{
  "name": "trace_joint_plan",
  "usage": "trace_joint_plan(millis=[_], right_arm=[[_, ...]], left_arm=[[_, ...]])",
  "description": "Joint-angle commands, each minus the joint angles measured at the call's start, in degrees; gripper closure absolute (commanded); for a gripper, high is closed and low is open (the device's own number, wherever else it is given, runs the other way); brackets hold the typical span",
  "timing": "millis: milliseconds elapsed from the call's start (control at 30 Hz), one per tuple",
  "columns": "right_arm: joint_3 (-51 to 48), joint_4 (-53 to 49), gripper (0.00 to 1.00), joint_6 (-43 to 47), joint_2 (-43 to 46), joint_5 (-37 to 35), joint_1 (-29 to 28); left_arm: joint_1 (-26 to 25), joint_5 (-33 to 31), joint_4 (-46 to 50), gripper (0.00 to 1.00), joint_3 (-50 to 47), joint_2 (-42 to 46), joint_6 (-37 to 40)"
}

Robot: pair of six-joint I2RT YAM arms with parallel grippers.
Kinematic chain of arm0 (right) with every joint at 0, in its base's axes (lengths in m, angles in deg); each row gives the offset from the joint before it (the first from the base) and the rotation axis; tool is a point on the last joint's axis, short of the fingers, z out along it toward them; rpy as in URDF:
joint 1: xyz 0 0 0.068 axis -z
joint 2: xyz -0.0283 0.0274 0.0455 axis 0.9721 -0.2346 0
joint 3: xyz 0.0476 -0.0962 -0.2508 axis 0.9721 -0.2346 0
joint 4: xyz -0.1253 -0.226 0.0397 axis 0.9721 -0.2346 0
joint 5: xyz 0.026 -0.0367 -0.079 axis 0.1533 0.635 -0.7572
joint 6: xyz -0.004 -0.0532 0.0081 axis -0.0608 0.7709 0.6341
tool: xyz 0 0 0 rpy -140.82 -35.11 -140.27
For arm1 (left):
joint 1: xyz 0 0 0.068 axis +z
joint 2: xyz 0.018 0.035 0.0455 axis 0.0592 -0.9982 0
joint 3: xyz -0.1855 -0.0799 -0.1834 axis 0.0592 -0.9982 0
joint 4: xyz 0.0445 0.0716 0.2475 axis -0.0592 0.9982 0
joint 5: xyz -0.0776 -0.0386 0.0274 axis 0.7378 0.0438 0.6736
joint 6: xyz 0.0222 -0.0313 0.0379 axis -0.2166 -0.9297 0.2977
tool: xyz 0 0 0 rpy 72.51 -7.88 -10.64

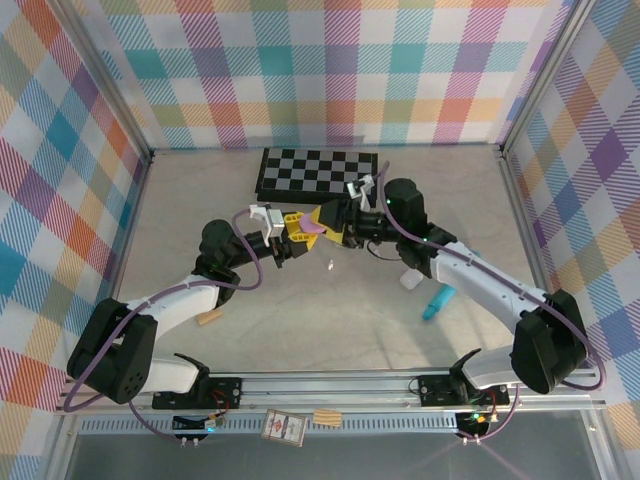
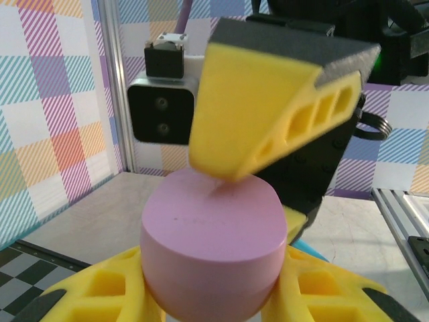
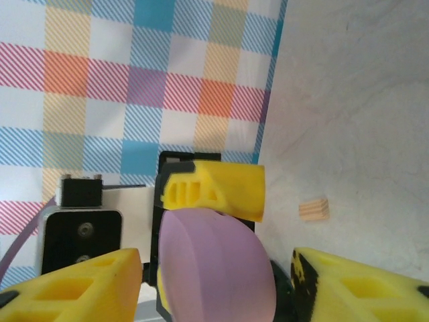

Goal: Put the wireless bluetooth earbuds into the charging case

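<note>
Both arms meet mid-table: the left gripper is clamped on the pink case, held up off the table. The right gripper stands half-spread astride it, one finger touching the top. Looks like a handover; next it needs a clean purchase on the case before the left lets go. A tiny pale bud, I'd say, waits on the table just below. The teal stick, tan block and checkerboard lie clear.
</note>
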Motion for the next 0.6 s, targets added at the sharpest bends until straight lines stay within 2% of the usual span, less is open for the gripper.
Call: trace_joint_plan(millis=[0, 67, 233, 300, 367, 467, 567], right_arm=[[1.1, 3.7, 0.49, -0.1, -0.2, 1.3, -0.4], [0.6, 2.5, 0.61, 0.6, 0.4, -0.5, -0.4], [-0.7, 1.8, 0.80, 1.3, 1.6, -3.0, -0.3], [-1.1, 0.4, 0.81, 2.6, 2.6, -4.7, -0.2], [-1.5, -2.4, 0.82, 5.0, 4.2, -8.2, 0.2], [-2.5, -8.5, 0.81, 9.7, 6.7, -16.2, 1.2], [-4.0, -14.7, 0.80, 13.4, 8.1, -23.6, 3.6]], left_arm=[[-0.3, 1.5, -1.5, 0.71, 0.9, 0.5, -0.5], [-0.3, 1.5, -1.5, 0.71, 0.9, 0.6, -0.5], [-0.3, 1.3, -1.0, 0.68, 0.8, 0.8, -0.3], [-0.3, 1.1, -0.5, 0.59, 0.8, 0.8, -0.2], [-0.3, 0.4, 0.2, 0.38, 0.7, 1.0, -0.2], [-0.3, -1.1, 1.7, 0.16, -0.2, 1.4, 0.7], [-0.8, -2.8, 6.7, 0.02, -0.5, 2.0, 3.3]])
